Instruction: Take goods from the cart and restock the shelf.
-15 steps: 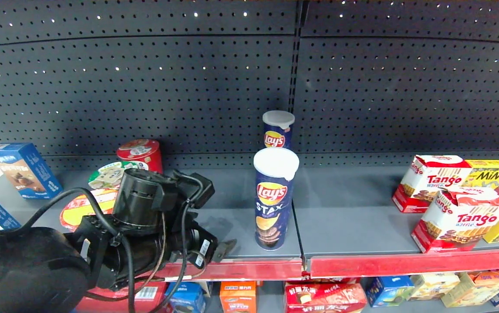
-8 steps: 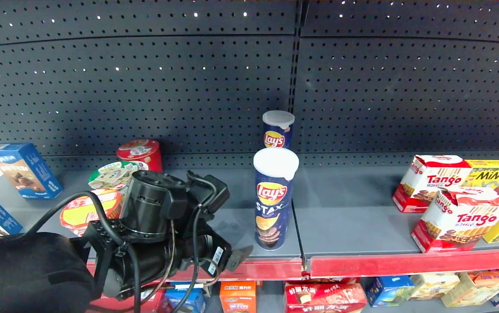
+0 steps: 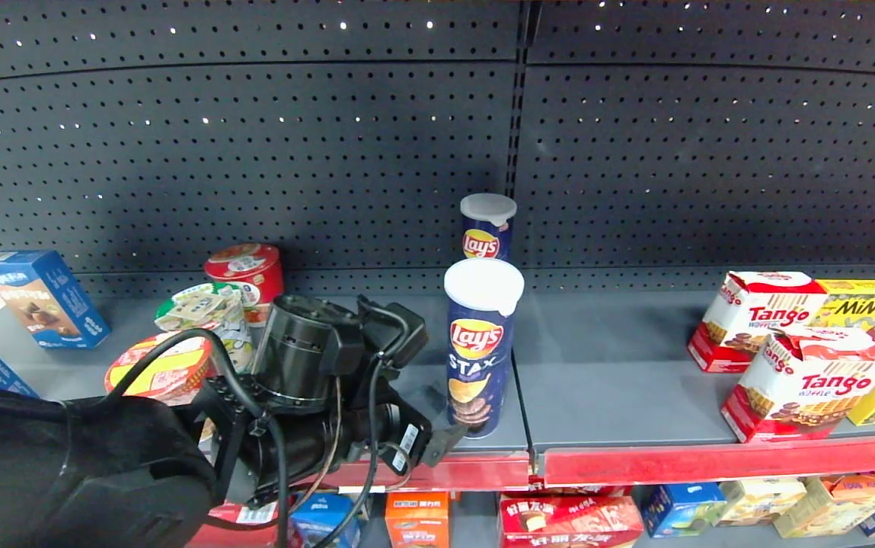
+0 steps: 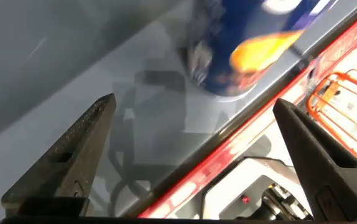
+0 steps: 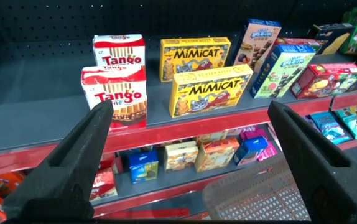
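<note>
Two dark blue chips cans with white lids stand on the grey shelf (image 3: 635,396), the front can (image 3: 481,350) near the red rail and the rear can (image 3: 488,226) by the back panel. My left gripper (image 3: 448,445) hovers at the shelf's front edge, just left of the front can's base. In the left wrist view this gripper (image 4: 194,106) is open and empty, and the can's base (image 4: 228,62) lies just beyond the fingers. My right gripper (image 5: 189,109) is open and empty, facing the shelf section with the snack boxes.
Left of my arm sit noodle bowls (image 3: 159,373), a red tin (image 3: 248,270) and blue boxes (image 3: 45,297). Wafer boxes (image 3: 806,384) and yellow boxes (image 3: 871,308) fill the shelf's right end. Bare shelf lies between the cans and the wafer boxes. More boxes (image 3: 570,521) line the shelf below.
My left arm has moved to the right along the shelf's front edge, bringing its gripper close to the base of the front can. The cans have not moved.
</note>
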`<state>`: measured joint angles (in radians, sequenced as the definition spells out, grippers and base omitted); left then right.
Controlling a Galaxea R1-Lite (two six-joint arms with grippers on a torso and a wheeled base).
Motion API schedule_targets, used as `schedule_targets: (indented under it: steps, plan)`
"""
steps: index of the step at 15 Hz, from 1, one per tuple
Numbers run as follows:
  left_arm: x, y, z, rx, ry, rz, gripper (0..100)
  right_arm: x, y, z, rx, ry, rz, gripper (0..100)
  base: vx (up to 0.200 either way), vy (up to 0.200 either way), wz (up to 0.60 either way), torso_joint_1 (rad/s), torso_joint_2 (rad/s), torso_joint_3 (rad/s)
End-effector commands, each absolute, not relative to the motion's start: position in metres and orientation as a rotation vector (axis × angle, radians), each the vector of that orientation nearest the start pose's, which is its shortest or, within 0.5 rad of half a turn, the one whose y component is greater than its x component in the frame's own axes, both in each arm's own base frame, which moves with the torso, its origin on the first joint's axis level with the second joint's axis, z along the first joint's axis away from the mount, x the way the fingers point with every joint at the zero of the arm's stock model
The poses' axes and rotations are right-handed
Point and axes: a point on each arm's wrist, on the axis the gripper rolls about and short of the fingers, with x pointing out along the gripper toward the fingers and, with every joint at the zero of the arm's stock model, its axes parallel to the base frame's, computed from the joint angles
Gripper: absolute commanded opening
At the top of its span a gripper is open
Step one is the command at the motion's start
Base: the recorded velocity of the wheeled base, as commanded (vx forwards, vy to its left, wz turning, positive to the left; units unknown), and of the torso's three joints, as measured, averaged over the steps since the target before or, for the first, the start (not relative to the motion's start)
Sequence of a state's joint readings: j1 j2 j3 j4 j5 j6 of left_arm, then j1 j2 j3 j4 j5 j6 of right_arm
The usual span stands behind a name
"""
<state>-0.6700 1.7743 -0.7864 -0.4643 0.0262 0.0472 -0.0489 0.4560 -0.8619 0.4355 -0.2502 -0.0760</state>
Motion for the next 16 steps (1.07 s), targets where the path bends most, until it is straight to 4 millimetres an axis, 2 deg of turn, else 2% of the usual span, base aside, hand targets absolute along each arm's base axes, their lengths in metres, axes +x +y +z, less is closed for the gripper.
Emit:
schedule_targets:
  steps: [1, 16]
  plan:
    - [0.247, -0.198, 0.133, 0.233, 0.496, -0.647, 100, -0.037, -0.004, 0.267, -0.079, 0.041, -0.298, 100, 0.0, 0.0, 0.0, 0.0, 0.0, 0.0]
    - [0.266, -0.216, 0.125, 0.236, 0.494, -0.654, 100, -0.035, -0.004, 0.265, -0.08, 0.048, -0.298, 100, 0.0, 0.0, 0.0, 0.0, 0.0, 0.0]
